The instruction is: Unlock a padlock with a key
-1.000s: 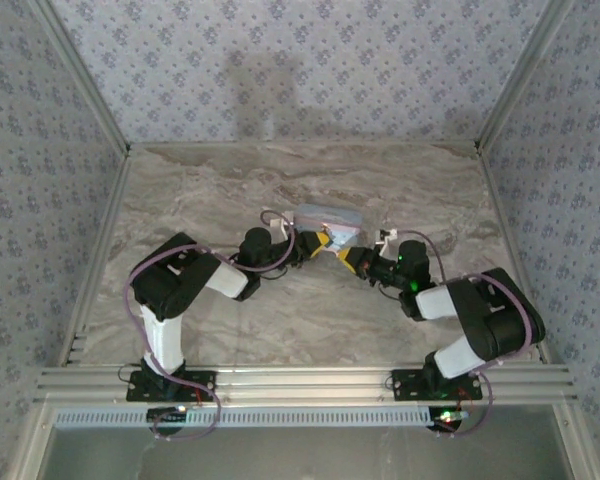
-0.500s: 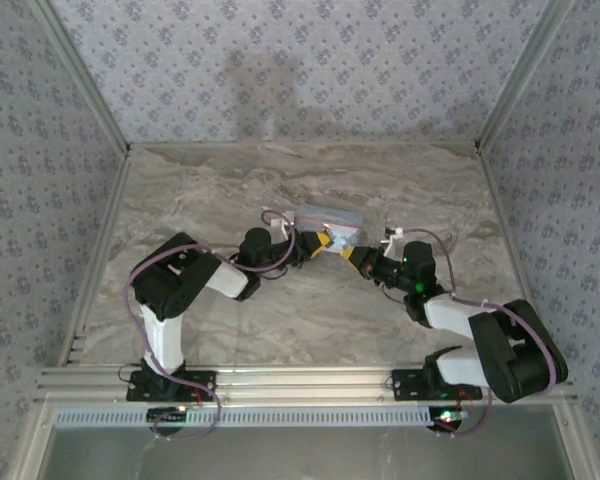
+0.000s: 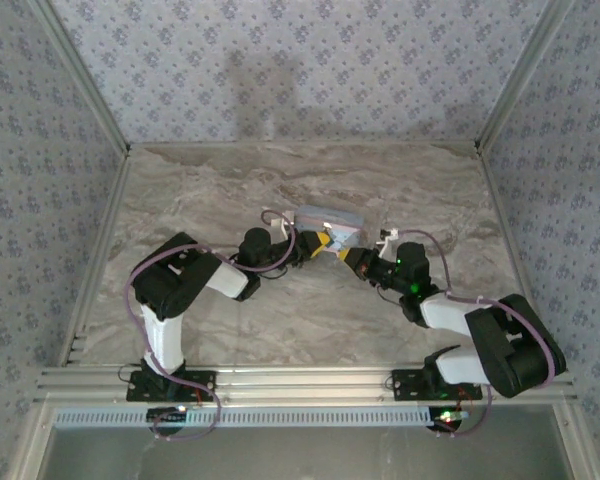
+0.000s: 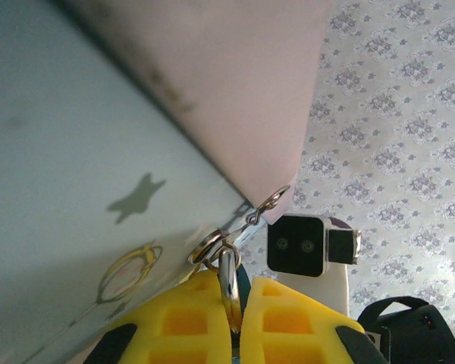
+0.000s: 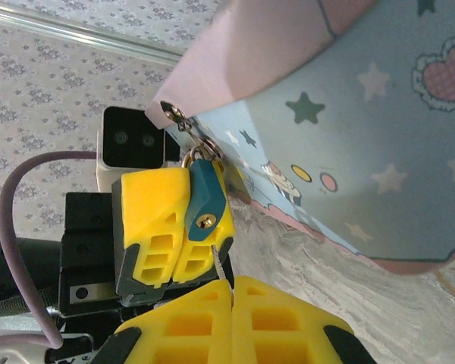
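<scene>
Shift since a second ago: right elbow swung outward, right gripper (image 5: 230, 297) clamped on key (image 5: 219, 265) whose tip sits just under the padlock (image 5: 205, 203) mid-frame, itself squeezed by left gripper (image 4: 233, 307) at the tin (image 5: 364, 152) corner, probably not inserted yet.

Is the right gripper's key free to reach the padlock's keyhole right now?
Likely yes: the left gripper holds the padlock with its brass keyhole facing the right gripper, and the key points toward it with nothing between.

no readable text, labels or numbers
</scene>
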Robot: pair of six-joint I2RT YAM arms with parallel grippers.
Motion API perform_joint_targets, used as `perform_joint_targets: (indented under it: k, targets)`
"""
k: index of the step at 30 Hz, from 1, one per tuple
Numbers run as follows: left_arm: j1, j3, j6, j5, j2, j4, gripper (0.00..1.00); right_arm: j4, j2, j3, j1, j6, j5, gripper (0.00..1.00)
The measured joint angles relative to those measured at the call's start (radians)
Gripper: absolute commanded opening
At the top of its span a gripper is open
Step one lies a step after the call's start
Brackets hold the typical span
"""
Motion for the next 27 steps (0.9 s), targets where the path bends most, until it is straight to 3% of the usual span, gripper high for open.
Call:
perform_joint_targets:
  k: [27]
  targets:
    - [-0.002,0.0,-0.019,-0.003,0.011,0.023,0.0,0.013,0.037,0.032,0.015,0.0,0.027,0.0]
